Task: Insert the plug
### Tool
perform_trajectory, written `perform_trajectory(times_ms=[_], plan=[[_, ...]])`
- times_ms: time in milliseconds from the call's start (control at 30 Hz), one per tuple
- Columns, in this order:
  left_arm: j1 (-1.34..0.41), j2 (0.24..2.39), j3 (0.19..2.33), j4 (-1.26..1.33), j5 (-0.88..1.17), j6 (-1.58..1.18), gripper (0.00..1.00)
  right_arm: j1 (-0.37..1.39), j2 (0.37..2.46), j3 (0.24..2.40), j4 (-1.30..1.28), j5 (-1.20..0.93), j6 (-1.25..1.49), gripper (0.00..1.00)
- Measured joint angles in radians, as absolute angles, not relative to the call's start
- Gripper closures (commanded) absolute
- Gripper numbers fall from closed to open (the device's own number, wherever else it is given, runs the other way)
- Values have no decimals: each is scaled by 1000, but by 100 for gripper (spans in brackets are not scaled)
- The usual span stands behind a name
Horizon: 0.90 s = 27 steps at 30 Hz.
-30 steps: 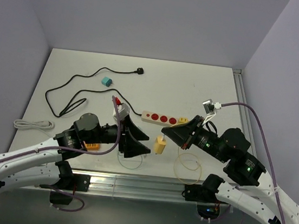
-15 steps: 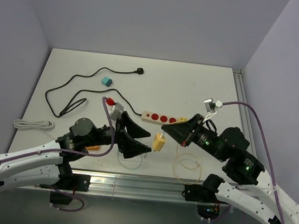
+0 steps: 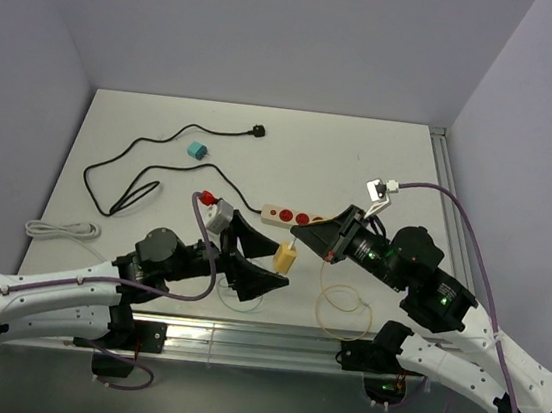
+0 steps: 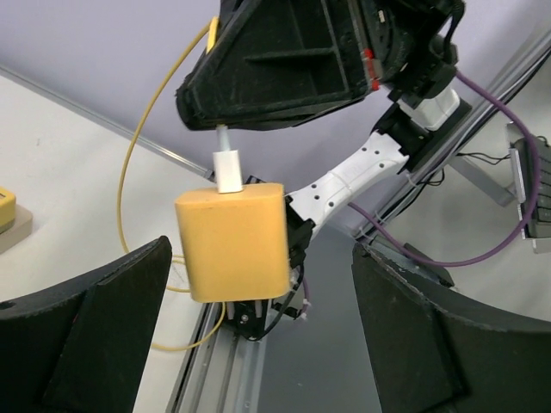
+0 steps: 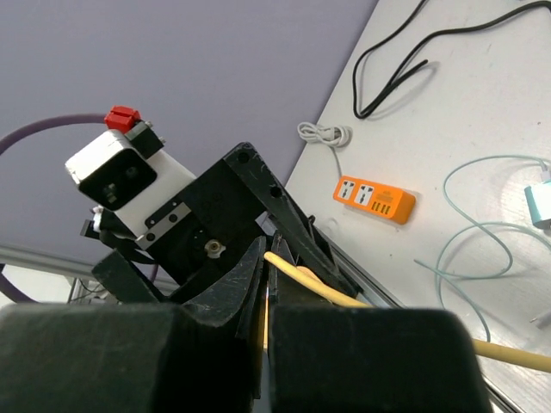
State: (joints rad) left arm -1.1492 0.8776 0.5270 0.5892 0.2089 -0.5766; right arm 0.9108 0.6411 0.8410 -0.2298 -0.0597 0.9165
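The plug (image 4: 232, 243) was a squat block of matte yellow-orange plastic with rounded corners and flat faces. A small white connector (image 4: 228, 171) was seated in its top end. It hung in the air above the near part of the table (image 3: 363, 157), just in front of the white power strip (image 3: 300, 217) with its red sockets and not touching it. Whether it had prongs, I could not tell from any view. The yellow cable (image 4: 138, 163) rose from the white connector into the right gripper (image 3: 300, 234). That gripper's jaws were pressed together on the cable just above the connector, so the plug dangled directly beneath its tip. The rest of the cable dropped to a loose loop on the table by the front rail. The left gripper (image 3: 276, 270) had its jaws spread wide and pointed at the plug from the left. In the left wrist view one black finger (image 4: 86, 335) stood on each side of the block with clear space between, neither touching it. Farther back on the table lay a black cord (image 3: 150, 166) in long curves, with a small teal adapter (image 3: 197, 150) beside it. A coiled white cable (image 3: 61, 231) sat near the left edge. The right wrist view also showed an orange power strip (image 5: 374, 198) lying flat on the table.
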Motion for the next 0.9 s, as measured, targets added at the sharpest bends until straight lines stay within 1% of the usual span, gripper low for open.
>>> perform_trajectory(times_ms=[133, 200, 233, 300, 333, 367, 400, 433, 467, 500, 600, 633, 700, 867, 900], plan=[[-1150, 891, 527, 586, 194, -566, 13, 911, 640, 841, -224, -60, 928, 100], [-1150, 894, 527, 585, 186, -564, 21, 911, 639, 841, -224, -60, 931, 100], [-1150, 896, 527, 584, 185, -562, 34, 911, 638, 841, -223, -60, 932, 100], [-1150, 899, 528, 579, 184, -564, 55, 911, 637, 841, -223, -64, 934, 100], [-1151, 902, 528, 574, 184, -562, 64, 911, 636, 841, -223, -67, 934, 100], [-1151, 905, 529, 567, 182, -560, 78, 911, 636, 841, -224, -71, 931, 100], [-1151, 908, 533, 556, 182, -549, 86, 911, 636, 841, -227, -72, 926, 100], [-1152, 912, 540, 547, 182, -553, 99, 911, 636, 841, -228, -75, 923, 100], [-1152, 915, 548, 534, 183, -551, 100, 911, 635, 841, -229, -76, 918, 100], [-1152, 916, 557, 518, 183, -550, 100, 910, 632, 841, -232, -77, 913, 95], [-1153, 910, 574, 474, 183, -546, 100, 908, 619, 842, -257, -94, 880, 54], [-1152, 901, 574, 453, 179, -546, 100, 908, 618, 846, -274, -105, 869, 34], [-1142, 873, 574, 393, 173, -547, 100, 908, 616, 854, -315, -152, 825, 20], [-1039, 788, 602, 238, 215, -572, 100, 908, 624, 867, -409, -288, 711, 12], [-1006, 778, 615, 210, 241, -581, 100, 908, 624, 867, -426, -314, 687, 8]])
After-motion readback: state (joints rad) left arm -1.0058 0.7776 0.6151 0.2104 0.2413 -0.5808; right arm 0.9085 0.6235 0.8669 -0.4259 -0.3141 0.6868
